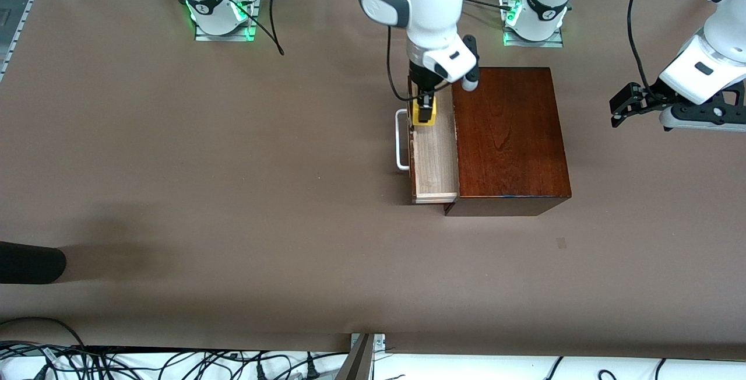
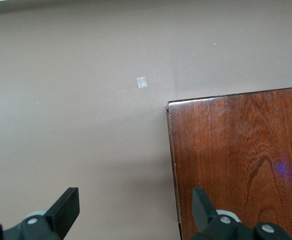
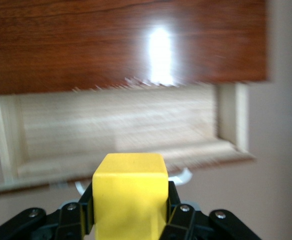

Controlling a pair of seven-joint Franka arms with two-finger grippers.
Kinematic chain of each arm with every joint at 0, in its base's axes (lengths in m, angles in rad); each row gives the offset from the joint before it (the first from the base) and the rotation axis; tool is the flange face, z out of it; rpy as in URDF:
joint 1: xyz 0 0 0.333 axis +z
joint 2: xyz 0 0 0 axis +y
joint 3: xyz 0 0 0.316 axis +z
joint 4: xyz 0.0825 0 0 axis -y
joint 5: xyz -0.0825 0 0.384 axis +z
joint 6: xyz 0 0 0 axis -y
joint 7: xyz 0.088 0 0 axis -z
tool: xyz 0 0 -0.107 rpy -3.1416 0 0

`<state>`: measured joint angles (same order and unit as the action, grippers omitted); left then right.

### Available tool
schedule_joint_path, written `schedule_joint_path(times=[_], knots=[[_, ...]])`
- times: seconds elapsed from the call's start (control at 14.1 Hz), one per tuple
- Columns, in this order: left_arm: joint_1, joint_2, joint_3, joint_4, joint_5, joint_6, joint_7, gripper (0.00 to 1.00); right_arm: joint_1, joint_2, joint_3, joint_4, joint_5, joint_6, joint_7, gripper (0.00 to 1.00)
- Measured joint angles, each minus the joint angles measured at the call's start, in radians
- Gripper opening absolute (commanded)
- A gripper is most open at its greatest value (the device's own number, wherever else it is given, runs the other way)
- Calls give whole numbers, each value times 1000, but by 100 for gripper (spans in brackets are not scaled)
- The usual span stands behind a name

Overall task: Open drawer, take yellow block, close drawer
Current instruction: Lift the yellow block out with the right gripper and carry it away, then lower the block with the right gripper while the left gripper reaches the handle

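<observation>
We take the mahogany box point(image 1: 510, 135) as our landmark; its drawer point(image 1: 434, 158) stands pulled out on the side toward the right arm's end of the table, white handle point(image 1: 400, 140) outermost, pale tray floor bare where we can see it. The right gripper point(image 1: 424, 113) is over the end of the drawer farther from the front camera, fingers clenched on the yellow block point(image 1: 423, 115); the right wrist view shows the yellow block point(image 3: 129, 197) pinched between the two fingers point(image 3: 178, 212) with the open tray below it, so we judge it raised off the tray floor, though how high we cannot tell. The left gripper point(image 1: 626, 106) waits in the air off the box's other side, toward the left arm's end of the table; its fingers point(image 2: 65, 207) are spread wide and hold nothing, with a corner of the box top point(image 2: 241, 165) under its camera.

We judge the first step done and the second in hand: the drawer is open and the block is grasped. Next we think the block must be carried clear of the tray and set aside on the table point(image 1: 233, 164); then the drawer front wants a push toward the box until it sits flush; either arm could do it, but the handle faces the right arm's end, so we would expect the right gripper to free itself first.
</observation>
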<state>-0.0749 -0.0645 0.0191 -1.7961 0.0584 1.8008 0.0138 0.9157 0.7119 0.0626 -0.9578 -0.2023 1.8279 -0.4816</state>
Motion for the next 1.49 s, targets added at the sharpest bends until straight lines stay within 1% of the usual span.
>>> schedule_joint_path(times=[0.14, 0.35, 0.5, 0.64, 0.78, 0.85, 1.06, 1.2, 1.28, 1.42, 1.49], knots=[[1, 0, 0, 0, 0, -18, 0, 100, -64, -56, -3, 3, 0, -31, 0, 0], [1, 6, -2, 6, 0, -24, -1, 100, -189, -109, -7, 3, 15, -82, 0, 0], [-1, 10, -8, 9, 0, -36, -1, 100, -284, -144, -10, -4, 55, -100, -1, 0], [-6, 11, -24, 20, -9, -83, 1, 100, -386, -204, -14, -65, 129, -105, -2, 0], [-11, 12, -72, 33, -28, -110, 2, 100, -502, -289, -16, -182, 208, -103, -2, 0], [-16, 16, -99, 36, -30, -115, 1, 100, -562, -337, -16, -259, 235, -101, -2, 0], [-22, 32, -166, 43, -35, -116, 2, 100, -685, -471, -21, -511, 253, -42, 14, 0], [-29, 43, -200, 44, -62, -116, 47, 100, -733, -542, -27, -655, 254, -21, 62, 0], [-40, 46, -218, 46, -70, -116, 105, 100, -743, -565, -40, -713, 254, -14, 97, 0], [-87, 57, -245, 54, -76, -116, 254, 100, -753, -585, -75, -819, 255, 39, 169, 0], [-125, 74, -252, 67, -77, -116, 315, 100, -757, -586, -87, -877, 255, 94, 200, 0]])
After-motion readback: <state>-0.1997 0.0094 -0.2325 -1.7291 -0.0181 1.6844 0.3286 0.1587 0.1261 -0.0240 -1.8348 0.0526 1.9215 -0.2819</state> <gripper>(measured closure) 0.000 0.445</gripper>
